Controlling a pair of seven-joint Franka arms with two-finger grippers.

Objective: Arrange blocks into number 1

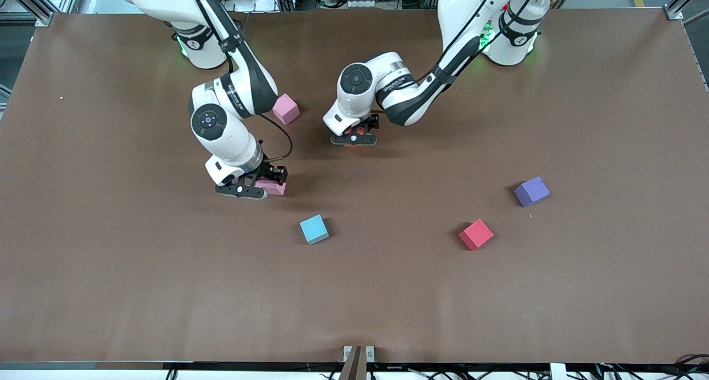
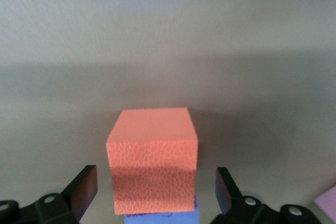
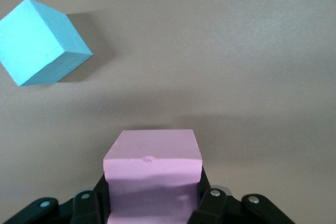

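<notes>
Left gripper (image 2: 155,195) stands released around the orange block (image 2: 153,161); right gripper (image 3: 152,203) grasps a pink block (image 3: 152,174).

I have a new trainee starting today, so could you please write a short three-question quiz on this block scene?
1. True or false: the left gripper is clamped tight on the orange block.
2. What does the right gripper hold? A) a pink block B) the light blue block C) nothing
3. Name the two loose blocks lying toward the left arm's end of the table.

Key
1. False: its fingers stand apart from the orange block, which rests beside a purple block.
2. A
3. The red block and a second purple block.
</notes>
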